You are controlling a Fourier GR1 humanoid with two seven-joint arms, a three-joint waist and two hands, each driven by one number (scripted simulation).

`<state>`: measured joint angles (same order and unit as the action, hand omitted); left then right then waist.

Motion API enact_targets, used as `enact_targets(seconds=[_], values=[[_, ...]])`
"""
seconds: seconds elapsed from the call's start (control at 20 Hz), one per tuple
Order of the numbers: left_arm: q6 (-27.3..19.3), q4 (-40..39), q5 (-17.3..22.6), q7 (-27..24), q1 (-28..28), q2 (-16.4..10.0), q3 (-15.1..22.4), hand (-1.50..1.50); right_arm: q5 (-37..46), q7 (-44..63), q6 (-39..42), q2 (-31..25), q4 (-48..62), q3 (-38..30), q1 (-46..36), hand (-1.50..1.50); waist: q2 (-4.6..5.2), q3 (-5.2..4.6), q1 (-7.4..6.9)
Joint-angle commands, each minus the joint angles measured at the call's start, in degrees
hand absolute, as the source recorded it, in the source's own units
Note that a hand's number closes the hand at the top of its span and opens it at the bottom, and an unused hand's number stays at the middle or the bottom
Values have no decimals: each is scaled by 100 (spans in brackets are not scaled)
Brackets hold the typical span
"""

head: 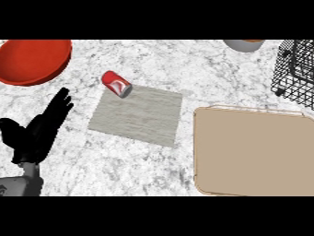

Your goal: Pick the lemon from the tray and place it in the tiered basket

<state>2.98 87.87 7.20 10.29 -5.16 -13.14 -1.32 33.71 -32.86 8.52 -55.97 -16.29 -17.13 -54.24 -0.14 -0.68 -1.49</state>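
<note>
The tan tray [258, 154] lies at the lower right of the counter, and no lemon shows on it. The black wire tiered basket [305, 73] stands at the right edge, partly cut off by the view. No lemon is visible anywhere. My left hand [37, 126] rests open at the lower left, fingers straight and pointing up, touching nothing. My right hand does not show.
A red bowl [30, 61] sits at the upper left. A red can [116, 83] lies on its side at the corner of a grey mat [139, 115] in the middle. A grey pot [244, 44] peeks in at the top.
</note>
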Motion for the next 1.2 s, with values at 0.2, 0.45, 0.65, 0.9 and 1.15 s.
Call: enact_targets(seconds=[0.2, 0.45, 0.65, 0.9, 1.15], values=[[-56, 138, -116, 35, -24, 91, 111, 0, -315, 56, -1205, 687, 221, -488, -111, 150, 125, 91, -136], [85, 166, 50, 225, 21, 1, 14, 0, -310, 70, -1195, 832, 333, -538, -173, -150, 124, 87, -185], [35, 40, -29, 134, -113, 63, 21, 0, -147, 153, -1291, 817, 342, -452, -420, -150, 138, 85, -193], [-49, -25, -104, 135, -179, 141, 48, 0, -450, 243, -906, 791, 500, -784, -614, -150, 117, 83, -144], [94, -95, -53, 7, -185, 24, -44, 0, -989, 544, -449, 563, 789, -1379, -812, -150, 162, 88, -209]])
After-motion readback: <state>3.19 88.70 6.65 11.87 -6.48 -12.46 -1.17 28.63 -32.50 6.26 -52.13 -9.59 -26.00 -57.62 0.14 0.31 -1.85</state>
